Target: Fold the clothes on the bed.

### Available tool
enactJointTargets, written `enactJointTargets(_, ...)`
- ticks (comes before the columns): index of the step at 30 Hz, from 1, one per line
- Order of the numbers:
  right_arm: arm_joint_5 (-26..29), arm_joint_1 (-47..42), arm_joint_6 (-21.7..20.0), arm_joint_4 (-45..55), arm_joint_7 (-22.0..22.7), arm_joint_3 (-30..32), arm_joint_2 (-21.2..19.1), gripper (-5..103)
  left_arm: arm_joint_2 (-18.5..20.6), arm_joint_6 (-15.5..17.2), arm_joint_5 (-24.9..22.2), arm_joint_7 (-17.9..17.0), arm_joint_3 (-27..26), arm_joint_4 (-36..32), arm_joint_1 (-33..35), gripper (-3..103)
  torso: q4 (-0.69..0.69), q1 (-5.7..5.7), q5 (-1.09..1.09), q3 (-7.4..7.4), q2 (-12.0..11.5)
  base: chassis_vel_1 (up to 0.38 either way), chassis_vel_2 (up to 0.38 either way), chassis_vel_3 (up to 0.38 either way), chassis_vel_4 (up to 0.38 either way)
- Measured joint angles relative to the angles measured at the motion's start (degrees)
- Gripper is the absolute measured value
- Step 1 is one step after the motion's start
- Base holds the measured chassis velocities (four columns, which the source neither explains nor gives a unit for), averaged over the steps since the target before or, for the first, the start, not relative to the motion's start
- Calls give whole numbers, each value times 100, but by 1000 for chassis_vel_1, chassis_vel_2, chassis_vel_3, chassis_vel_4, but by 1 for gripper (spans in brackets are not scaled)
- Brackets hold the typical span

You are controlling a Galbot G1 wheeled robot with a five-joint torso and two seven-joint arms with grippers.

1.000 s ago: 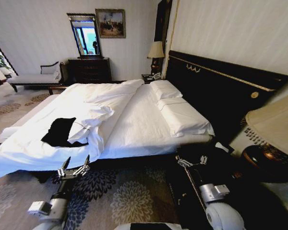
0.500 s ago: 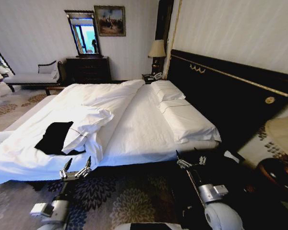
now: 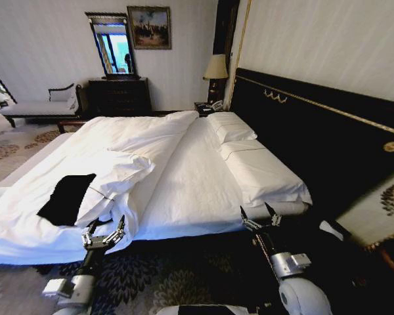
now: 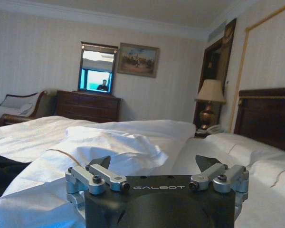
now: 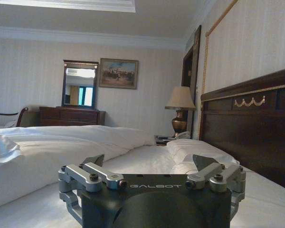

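The clothes [image 3: 65, 198], a black garment, lie crumpled on the near left part of the bed [image 3: 197, 184], partly tucked against a turned-back fold of the white duvet [image 3: 118, 170]. My left gripper [image 3: 104, 231] is open at the bed's near edge, just right of and below the clothes, and holds nothing. My right gripper [image 3: 260, 218] is open too, at the near edge below the pillows [image 3: 262, 174]. In the left wrist view the open left gripper [image 4: 156, 164] faces the duvet, with the clothes [image 4: 0, 173] dark at the side. The right gripper [image 5: 154, 161] looks along the mattress.
A tall dark headboard [image 3: 315, 138] runs along the right. A lampshade [image 3: 381, 210] stands close at the near right. A dresser with a mirror [image 3: 120, 95], a chaise [image 3: 39, 106] and a bedside lamp [image 3: 215, 69] are at the far wall. Patterned carpet [image 3: 177, 282] lies before the bed.
The whole picture has shifted: the camera has moved closer to the bed and turned, so the near lamp has slid toward the right edge. Both grippers keep the same open pose.
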Motion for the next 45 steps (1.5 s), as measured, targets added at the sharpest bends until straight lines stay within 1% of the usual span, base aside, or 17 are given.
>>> enactJointTargets(7, -195, 70, 112, -218, 6, 45, 3, 100, 1, -29, 256, -134, -28, 450, -80, 100, 1, 1, 0, 1, -1, -134, 142, 141, -131)
enactJointTargets(10, -194, 70, 116, -214, 17, 45, 2, 100, -1, -31, 245, -145, -17, 356, -36, 100, 1, 0, -2, 0, 0, -143, 149, 146, -137)
enactJointTargets(15, -102, 77, 73, -84, 25, 19, 10, 100, 0, 28, 13, -34, 24, -174, 25, 100, 0, 0, 2, 0, 0, -131, 149, 152, -144)
enactJointTargets(19, -79, 62, 69, -53, 26, 13, 10, 100, 3, 51, -17, -33, 23, -188, 2, 100, 0, 0, 0, 0, 0, -157, 143, 158, -155)
enactJointTargets(29, -6, 95, 204, -100, 51, -60, 21, 100, -10, 32, -19, -46, 29, -110, -2, 100, 0, 5, 0, 2, -2, -119, 120, 123, -118)
enactJointTargets(36, -51, 83, 216, -132, 72, -63, 34, 100, -21, 20, -20, -51, 26, -103, 3, 100, 0, -4, 0, -1, 1, 0, 0, 0, 0)
enactJointTargets(45, -142, 86, 215, -181, -20, -60, 62, 100, -31, 17, -13, -58, 24, -103, 3, 100, 0, 1, 0, 1, 0, 0, 0, 0, 0)
